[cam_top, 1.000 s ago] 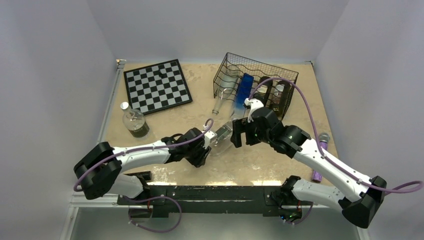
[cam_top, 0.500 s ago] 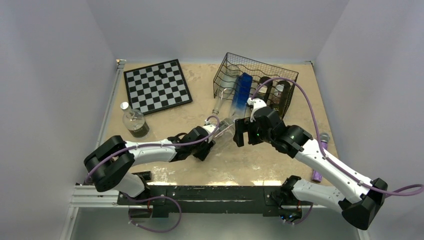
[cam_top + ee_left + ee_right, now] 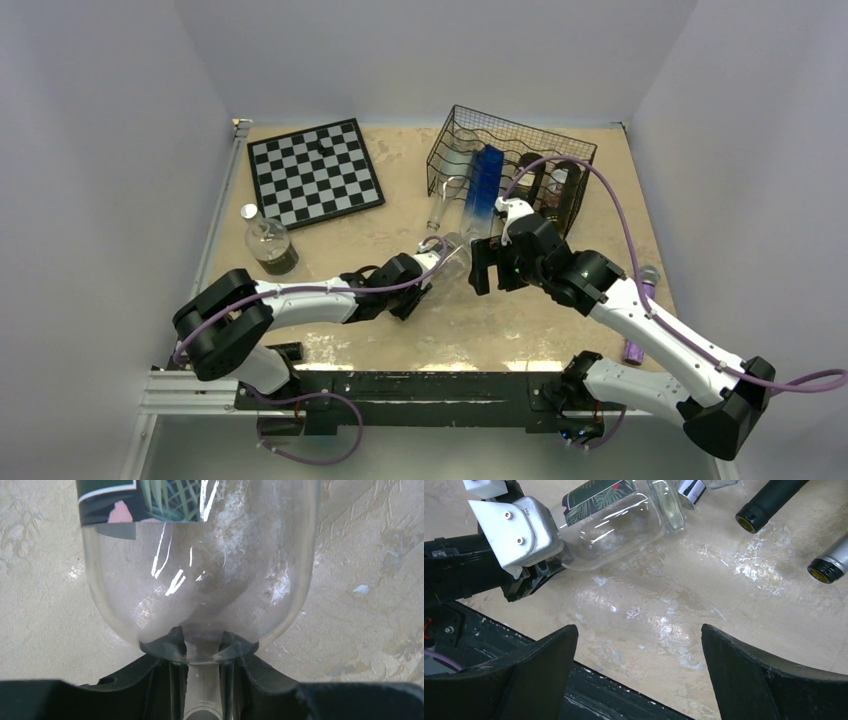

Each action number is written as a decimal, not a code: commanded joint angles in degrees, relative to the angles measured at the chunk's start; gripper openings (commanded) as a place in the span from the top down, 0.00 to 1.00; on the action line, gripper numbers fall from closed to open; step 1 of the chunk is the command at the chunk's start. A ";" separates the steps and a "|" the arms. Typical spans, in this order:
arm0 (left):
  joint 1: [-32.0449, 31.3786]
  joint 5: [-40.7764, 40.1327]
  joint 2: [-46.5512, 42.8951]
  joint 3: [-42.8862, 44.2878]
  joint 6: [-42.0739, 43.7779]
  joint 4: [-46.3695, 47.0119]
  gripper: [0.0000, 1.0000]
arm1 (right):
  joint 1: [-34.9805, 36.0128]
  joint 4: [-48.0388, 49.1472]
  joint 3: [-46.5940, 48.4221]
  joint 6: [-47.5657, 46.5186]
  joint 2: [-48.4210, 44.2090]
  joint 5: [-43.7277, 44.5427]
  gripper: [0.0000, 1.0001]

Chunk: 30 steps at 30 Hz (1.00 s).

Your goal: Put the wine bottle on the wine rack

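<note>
A clear wine bottle (image 3: 450, 258) with a green palm-leaf label lies tilted on the table, its base toward the black wire wine rack (image 3: 520, 133). My left gripper (image 3: 424, 284) is shut on its neck. In the left wrist view the neck runs between my gripper (image 3: 202, 647), and the bottle's shoulder (image 3: 200, 570) fills the frame. My right gripper (image 3: 482, 266) is open and empty just right of the bottle. The right wrist view shows my right gripper (image 3: 639, 645) wide apart over bare table, and the bottle (image 3: 619, 515) and left gripper (image 3: 514, 530) at upper left.
The rack holds a blue bottle (image 3: 483, 188), a clear bottle (image 3: 445, 200) and dark bottles (image 3: 550, 185); their necks (image 3: 769, 500) poke out toward the right gripper. A chessboard (image 3: 315, 172) lies at back left, a round flask (image 3: 270, 247) at left, and a purple object (image 3: 640, 310) at right.
My left gripper has slid the clear bottle farther toward the rack. The blue bottle is still in the rack. The right gripper has moved slightly right, staying open.
</note>
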 commanded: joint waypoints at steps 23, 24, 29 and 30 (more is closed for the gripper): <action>0.32 -10.11 -26.61 -1.38 -4.28 -9.37 1.00 | -0.18 -0.89 4.71 0.94 -3.15 2.63 0.02; 0.32 -10.39 -27.22 -1.00 -4.50 -9.80 1.00 | -0.16 -0.97 4.67 0.98 -3.22 2.74 0.02; 0.32 -11.47 -29.41 1.88 -5.21 -10.90 1.00 | -0.20 -1.02 4.47 1.44 -3.56 3.05 0.02; 0.32 -11.67 -29.48 2.67 -5.26 -11.35 1.00 | -0.14 -1.04 4.51 1.55 -3.56 3.10 0.02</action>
